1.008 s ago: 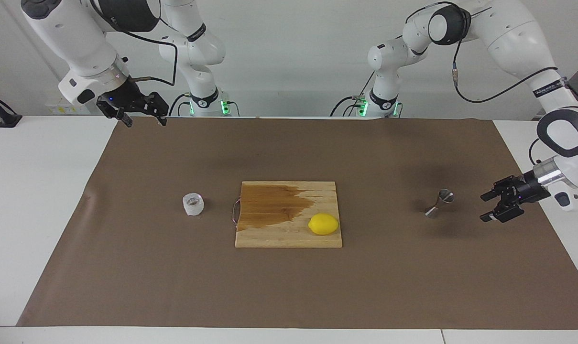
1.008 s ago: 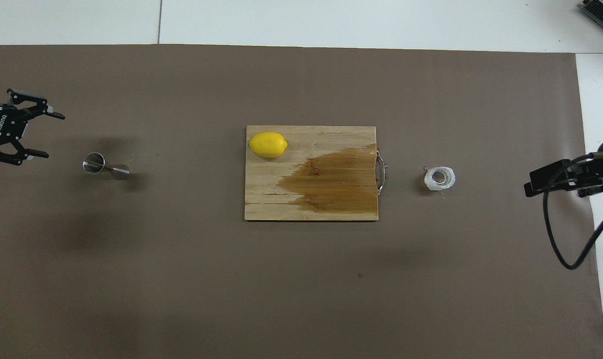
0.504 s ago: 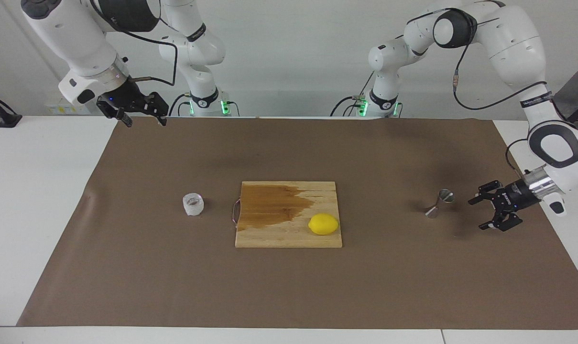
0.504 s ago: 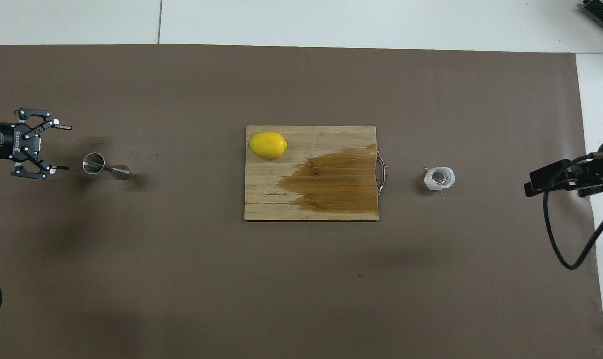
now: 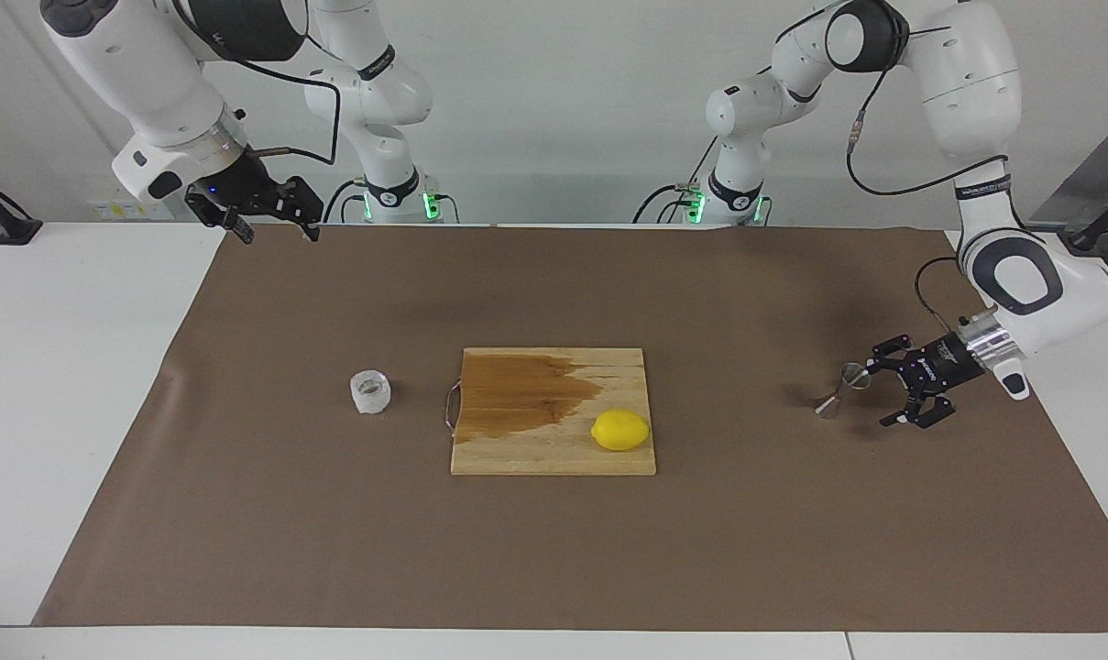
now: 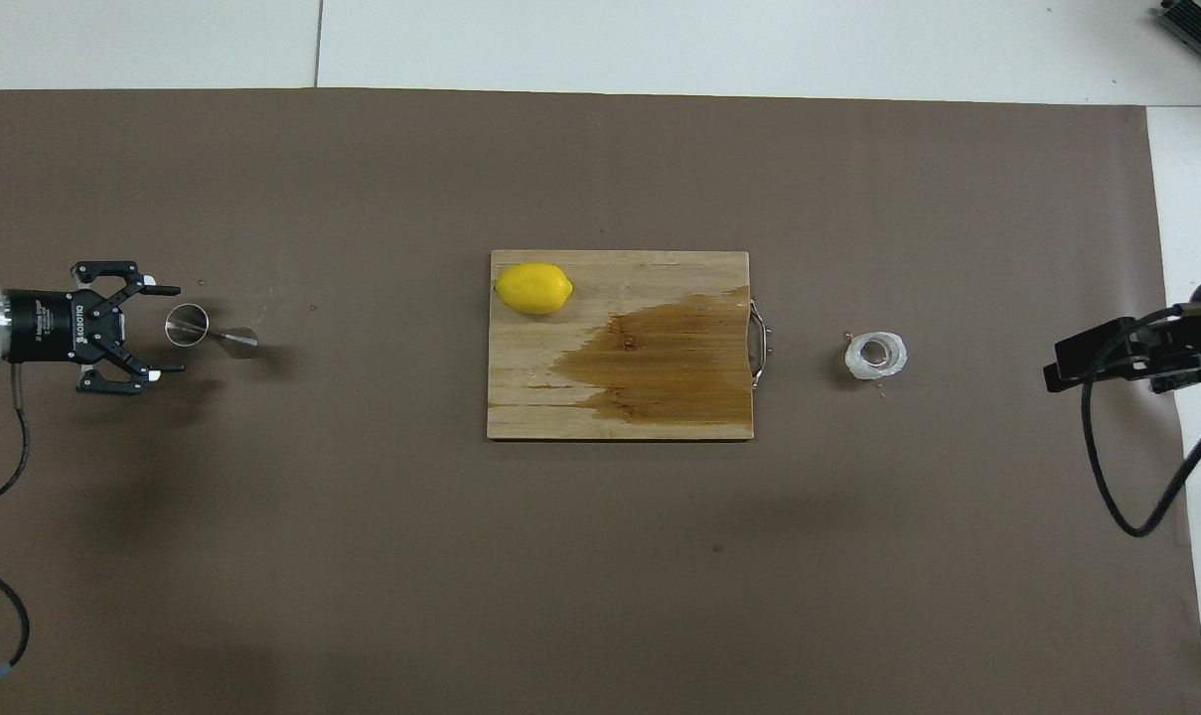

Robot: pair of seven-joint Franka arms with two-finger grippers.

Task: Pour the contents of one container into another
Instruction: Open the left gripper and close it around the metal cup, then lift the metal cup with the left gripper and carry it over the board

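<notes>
The left claw (image 5: pixel 879 396) is sitting wide apart just beside the small shiny steel hourglass jigger (image 5: pixel 842 389) standing at the left arm's end of the brown-covered desk (image 5: pixel 554 550), while the right claw (image 5: pixel 274 225), apart too, is waiting high, well apart from the squat ribbed clear glass cup (image 5: pixel 369 390).

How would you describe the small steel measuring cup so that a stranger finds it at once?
Start at the wooden cutting board mid-table and go toward the left arm's end. The shiny hourglass-shaped steel jigger stands on the brown mat, the only metal vessel there.
</notes>
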